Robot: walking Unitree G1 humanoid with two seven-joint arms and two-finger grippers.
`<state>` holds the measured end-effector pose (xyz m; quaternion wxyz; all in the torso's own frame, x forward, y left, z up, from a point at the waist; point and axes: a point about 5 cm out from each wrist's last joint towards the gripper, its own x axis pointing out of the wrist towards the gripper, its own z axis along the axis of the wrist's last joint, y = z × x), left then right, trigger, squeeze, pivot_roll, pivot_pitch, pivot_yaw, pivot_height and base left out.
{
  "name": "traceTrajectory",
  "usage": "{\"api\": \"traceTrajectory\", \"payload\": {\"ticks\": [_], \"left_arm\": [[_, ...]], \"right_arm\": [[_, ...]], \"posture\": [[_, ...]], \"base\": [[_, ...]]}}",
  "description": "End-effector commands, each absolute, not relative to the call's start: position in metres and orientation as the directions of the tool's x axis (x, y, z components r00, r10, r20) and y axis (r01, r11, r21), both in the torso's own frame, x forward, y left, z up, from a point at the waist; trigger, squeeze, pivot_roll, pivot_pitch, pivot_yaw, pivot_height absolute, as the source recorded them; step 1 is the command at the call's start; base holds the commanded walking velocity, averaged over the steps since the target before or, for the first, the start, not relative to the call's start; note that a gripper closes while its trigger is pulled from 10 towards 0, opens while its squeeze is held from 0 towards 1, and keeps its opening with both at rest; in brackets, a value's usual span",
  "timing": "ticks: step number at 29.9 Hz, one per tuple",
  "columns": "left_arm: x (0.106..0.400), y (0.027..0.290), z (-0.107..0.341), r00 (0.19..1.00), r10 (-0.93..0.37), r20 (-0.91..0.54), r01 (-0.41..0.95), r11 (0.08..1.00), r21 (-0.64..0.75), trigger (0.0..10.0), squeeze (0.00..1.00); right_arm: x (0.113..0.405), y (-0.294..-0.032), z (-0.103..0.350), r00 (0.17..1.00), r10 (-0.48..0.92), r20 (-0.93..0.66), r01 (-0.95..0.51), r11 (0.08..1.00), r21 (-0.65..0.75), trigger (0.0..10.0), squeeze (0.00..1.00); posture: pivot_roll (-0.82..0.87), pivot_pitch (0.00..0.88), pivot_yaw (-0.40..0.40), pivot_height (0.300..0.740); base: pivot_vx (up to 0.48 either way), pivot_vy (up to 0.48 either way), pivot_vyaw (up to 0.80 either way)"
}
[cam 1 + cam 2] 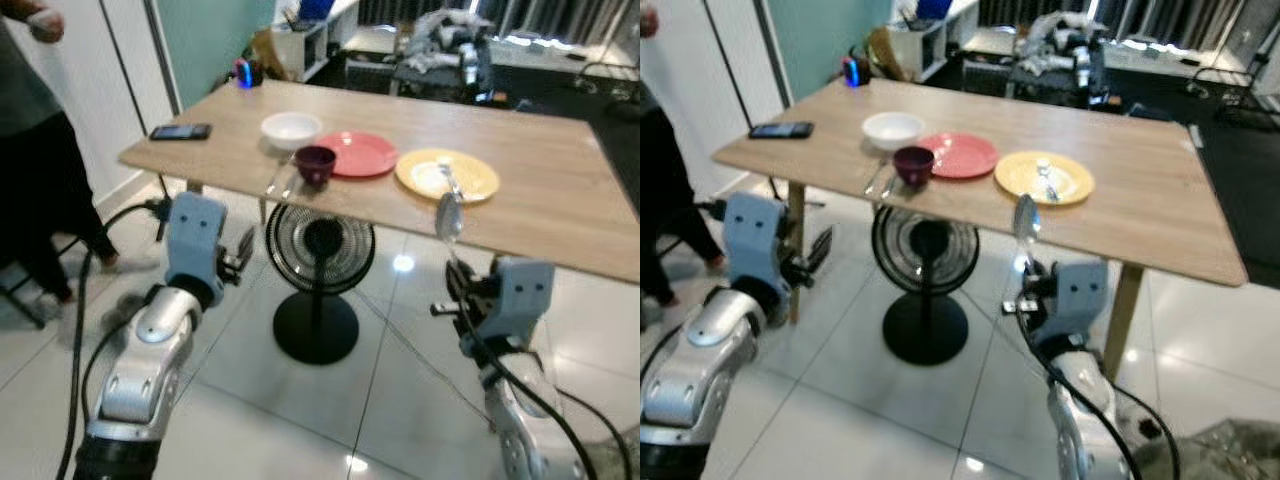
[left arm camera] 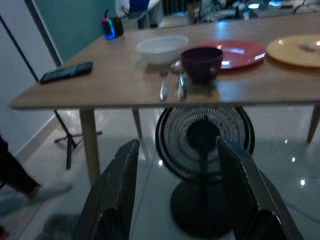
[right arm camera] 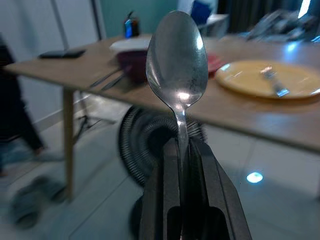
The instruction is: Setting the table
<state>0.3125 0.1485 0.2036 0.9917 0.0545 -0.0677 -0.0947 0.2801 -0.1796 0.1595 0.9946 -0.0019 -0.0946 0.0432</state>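
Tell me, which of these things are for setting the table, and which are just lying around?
For the job: spoon in right gripper, white bowl, purple bowl, red plate, yellow plate.

Lying about: phone, fan under the table.

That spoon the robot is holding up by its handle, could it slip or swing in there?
The spoon looks like polished metal, so probably stiff and a bit slippery. The right gripper pinches only the thin handle with the bowl standing high, so it might pivot if bumped. It seems light, so the closed jaws likely hold it.

My two silver arms carry pale blue-grey wrist blocks, black cables, and black two-fingered hands: left hand (image 1: 240, 255), right hand (image 1: 458, 283).
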Motion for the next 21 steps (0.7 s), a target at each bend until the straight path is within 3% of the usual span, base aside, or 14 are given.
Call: {"api": "traceTrajectory", "payload": {"ticks": [1,21], "left_arm": [[0.3118,0.1490,0.2007,0.974,-0.196,0.110,0.182,0.976,0.122,10.0,0.00],[0.3123,0.1446,0.1989,0.974,-0.210,0.085,0.199,0.972,0.126,10.0,0.00]], "right_arm": [[0.2799,-0.1804,0.1588,0.979,0.082,0.184,-0.082,0.997,-0.011,10.0,0.00],[0.2808,-0.1774,0.1587,0.978,0.100,0.183,-0.100,0.995,-0.010,10.0,0.00]], "posture": [[-0.05,0.000,0.079,0.740],[-0.05,0.000,0.081,0.740]], "base": [[0.000,0.000,0.78],[0.000,0.000,0.77]]}}
